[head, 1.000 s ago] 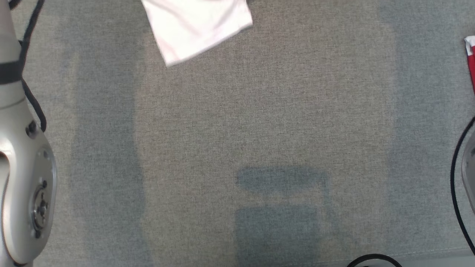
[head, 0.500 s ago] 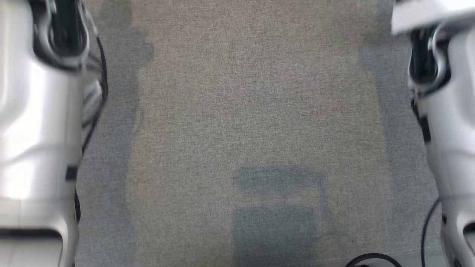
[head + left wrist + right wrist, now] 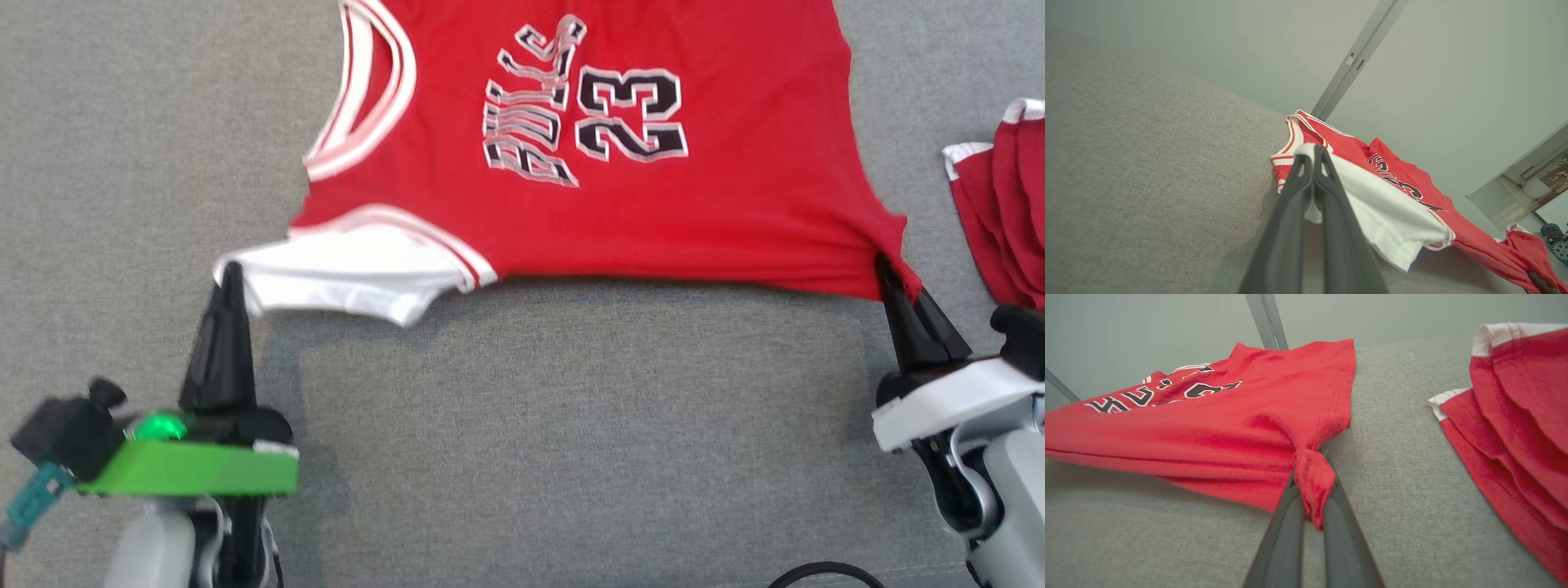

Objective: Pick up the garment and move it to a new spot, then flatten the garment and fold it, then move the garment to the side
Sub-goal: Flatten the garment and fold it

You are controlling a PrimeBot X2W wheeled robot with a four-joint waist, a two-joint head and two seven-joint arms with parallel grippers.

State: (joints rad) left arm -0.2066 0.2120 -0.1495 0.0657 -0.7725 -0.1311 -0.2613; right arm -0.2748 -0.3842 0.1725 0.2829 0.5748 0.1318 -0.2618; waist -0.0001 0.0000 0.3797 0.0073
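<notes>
Two pincers are engaged: my left pincer (image 3: 231, 273) is clamped on the white near-left corner of the garment (image 3: 653, 204), and my right pincer (image 3: 886, 265) on its red near-right corner. The garment lies spread, number side up, on the far part of the grey fabric surface (image 3: 571, 425), with its near edge raised. I judge this to be the flattening step. Next: hold even tension, lower the edge, release. A second red garment (image 3: 1012, 212) lies at right. Behind: pale wall (image 3: 1453, 61), metal strip (image 3: 1359, 57).

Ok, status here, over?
Left fingers shut on jersey, white corner; right fingers shut on red corner. Near edge lifted, taut between them. Second red garment at right, apart from jersey.
</notes>
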